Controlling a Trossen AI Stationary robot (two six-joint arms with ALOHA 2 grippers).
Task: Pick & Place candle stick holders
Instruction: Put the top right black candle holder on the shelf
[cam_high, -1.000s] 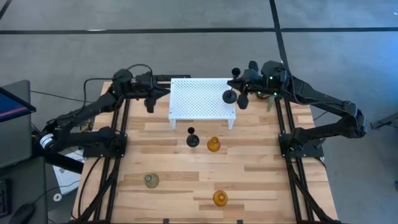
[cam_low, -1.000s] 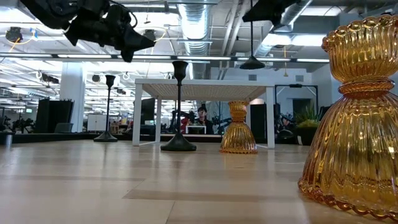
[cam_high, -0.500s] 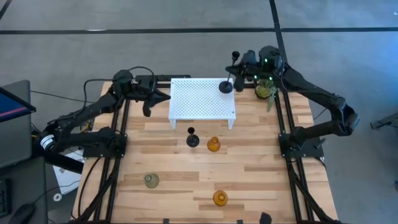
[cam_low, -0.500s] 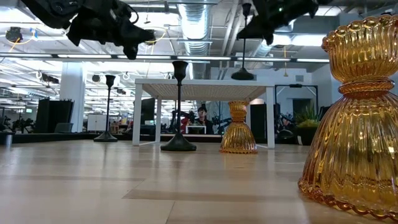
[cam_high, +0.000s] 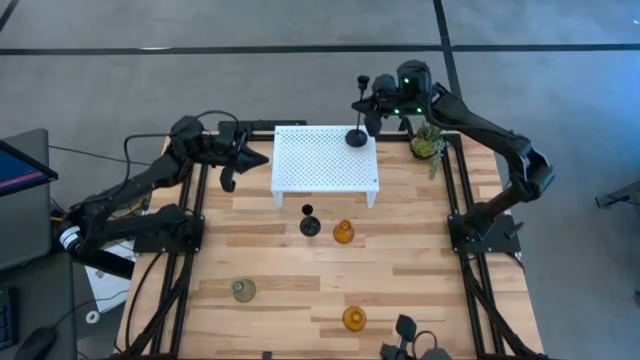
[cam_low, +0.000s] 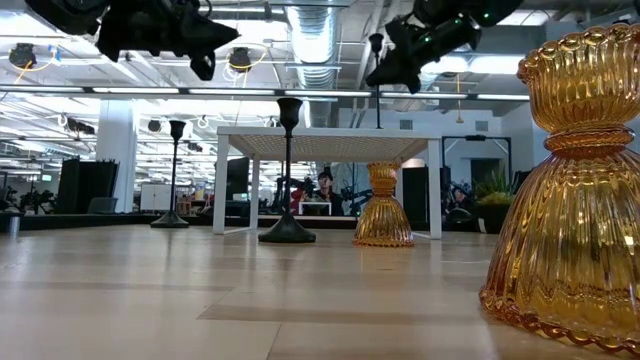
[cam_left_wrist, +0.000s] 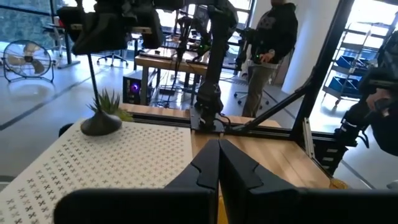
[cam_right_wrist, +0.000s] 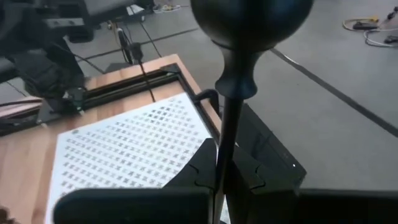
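On the white stand (cam_high: 325, 160), black holder (cam_high: 355, 137) now lowered, right hand (cam_high: 368, 103) gripping

**A:** How is the far half of the table (cam_high: 420, 262) arranged?

**B:** The perforated stand (cam_high: 325, 158) is set at the far middle. A tall candle stick holder (cam_high: 356, 137) is positioned with its base on the stand's far right corner, its stem clamped in the right gripper (cam_high: 372, 103). The potted plant (cam_high: 428, 142) is located to the right of the stand. The left gripper (cam_high: 228, 180), fingers together, is held left of the stand.

**A:** And the near half?

**B:** A long-stemmed holder (cam_high: 309, 224) and a glass holder (cam_high: 343, 233) are placed side by side in front of the stand. Nearer the front edge, one glass holder (cam_high: 243, 290) is found at the left and another glass holder (cam_high: 354, 319) at the right.
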